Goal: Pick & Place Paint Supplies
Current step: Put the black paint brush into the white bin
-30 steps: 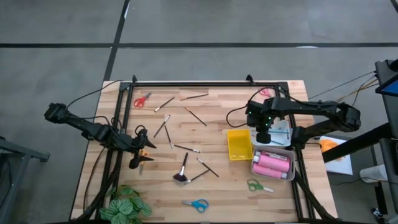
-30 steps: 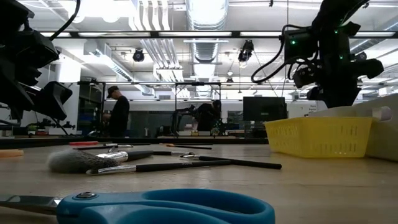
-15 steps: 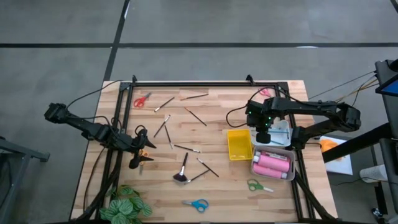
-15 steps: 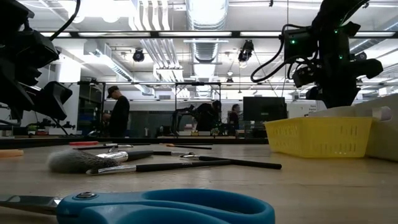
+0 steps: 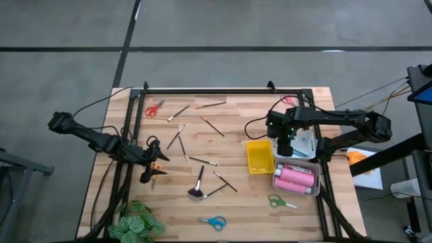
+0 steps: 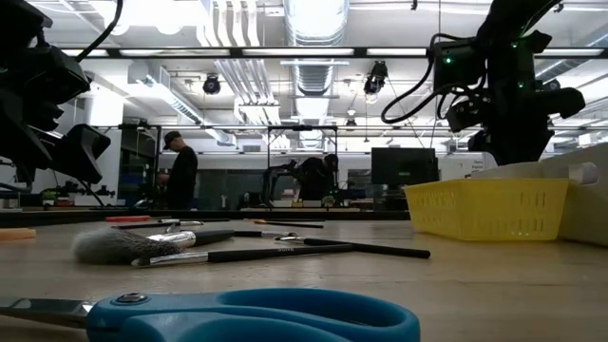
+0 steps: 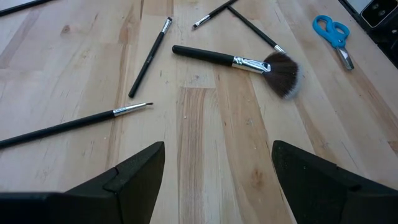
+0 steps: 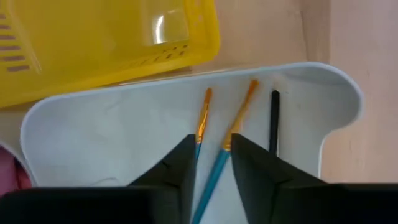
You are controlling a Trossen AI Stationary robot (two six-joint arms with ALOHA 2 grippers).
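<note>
My right gripper (image 5: 285,144) hangs over the white tray (image 5: 308,144), fingers pointing down and slightly open (image 8: 211,162). Two blue-handled brushes (image 8: 239,118) and a black one (image 8: 273,121) lie on the tray floor; one blue handle runs under the gap between the fingers, apart from them. My left gripper (image 5: 150,174) waits open above the table's left part (image 7: 217,174). The fluffy black brush (image 5: 197,185) and several thin brushes (image 5: 211,125) lie flat on the wood. Pink bottles (image 5: 295,178) lie in a bin nearer than the white tray.
A yellow tray (image 5: 258,156) stands left of the white one. Red scissors (image 5: 154,108) lie at the far left, blue scissors (image 5: 214,221) at the near edge, green scissors (image 5: 280,201) near the bin. A leafy plant (image 5: 138,223) fills the near left corner. A black frame borders the table.
My right gripper has shifted a little to the left above the white tray. Nothing on the table has moved.
</note>
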